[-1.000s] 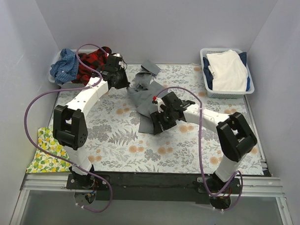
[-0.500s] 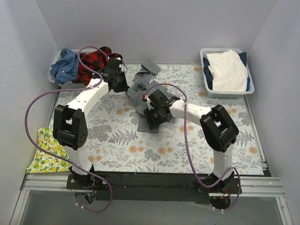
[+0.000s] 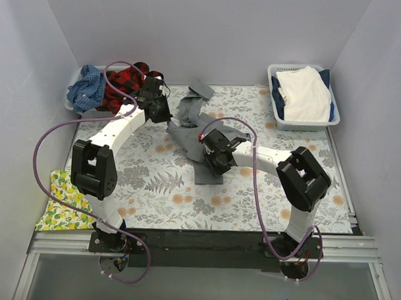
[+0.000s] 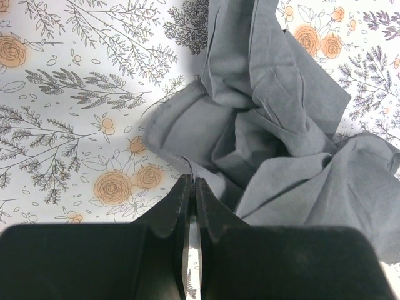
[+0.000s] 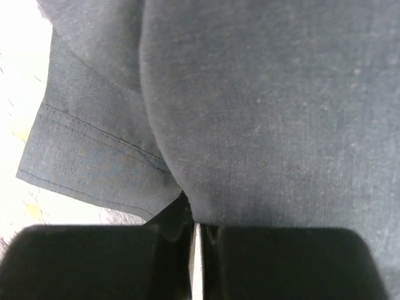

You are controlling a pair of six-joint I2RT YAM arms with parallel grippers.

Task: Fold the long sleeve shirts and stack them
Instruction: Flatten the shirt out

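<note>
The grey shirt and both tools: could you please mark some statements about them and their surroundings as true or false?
1. The grey shirt lies crumpled on the fern-print table cover. True.
2. The left tool is open above the cover. False: it is shut on an edge of the grey shirt.
3. The right tool is shut on the grey shirt. True.
4. The white basket is empty. False: it holds a white cloth over dark blue cloth.
5. The red-black plaid shirt lies mid-table. False: it sits at the far-left edge beside the blue checked shirt.
</note>
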